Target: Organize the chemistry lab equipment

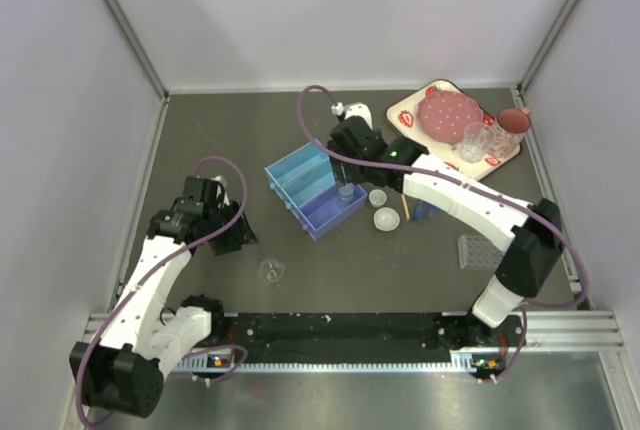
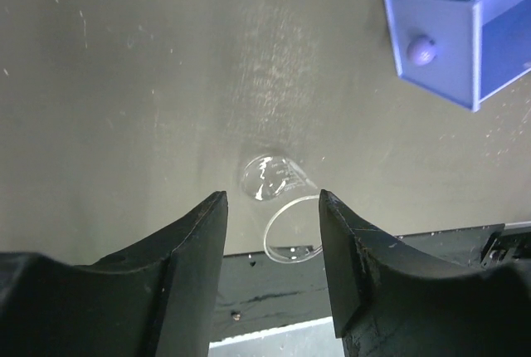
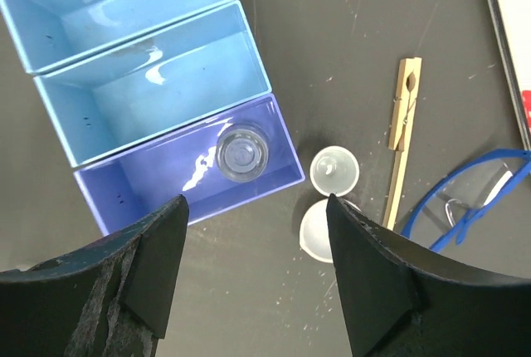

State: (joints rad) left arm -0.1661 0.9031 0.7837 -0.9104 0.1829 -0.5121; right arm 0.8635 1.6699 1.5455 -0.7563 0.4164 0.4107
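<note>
Bench below: your left tool open over the dish, right tool wide, empty; next, lower left and pinch.

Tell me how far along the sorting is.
Done: one clear dish sits in the purple bin, the right end effector open above it. In hand: nothing gripped; the left end effector is open over a clear cup lying on the table. Left: two pale cups, wooden tongs, the rack.

We count three blue bins, four small round dishes, one wooden tongs, one clear rack, one printed tray at upper right, and one pink plate.
</note>
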